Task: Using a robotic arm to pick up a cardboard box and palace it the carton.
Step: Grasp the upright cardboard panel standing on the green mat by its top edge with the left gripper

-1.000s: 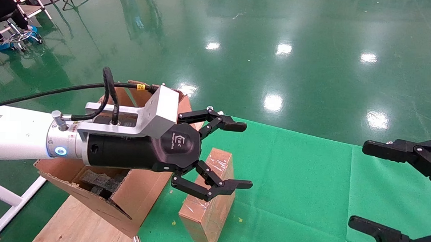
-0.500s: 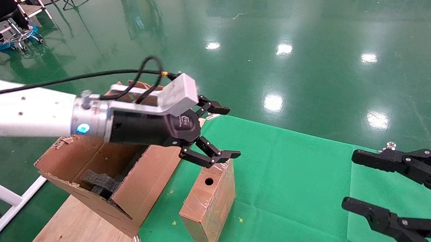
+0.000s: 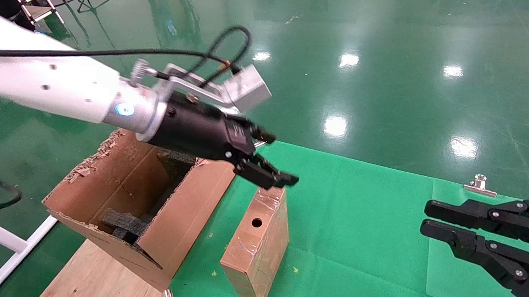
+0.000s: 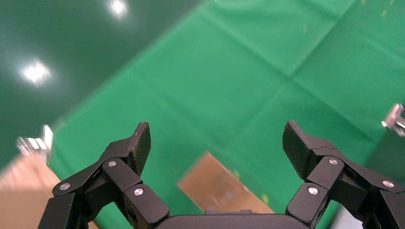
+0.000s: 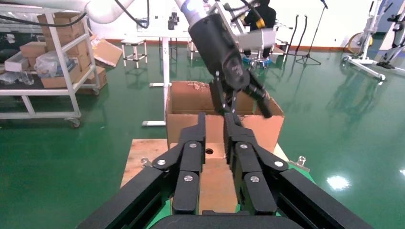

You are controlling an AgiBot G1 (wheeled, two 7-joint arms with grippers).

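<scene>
Here the taped cardboard box [image 3: 256, 244] lay ungrasped on the green mat [image 3: 368, 224] beside the carton [image 3: 132, 205], the left gripper [image 3: 270, 160] poised wide-jawed above its far end, approach underway; descent and closure seemed next, the right gripper [image 3: 440, 221] parked nearly closed.

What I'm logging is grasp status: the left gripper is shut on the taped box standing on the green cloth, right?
No. The left gripper is open above the cardboard box, as the left wrist view shows; the box does stand on the green cloth.
</scene>
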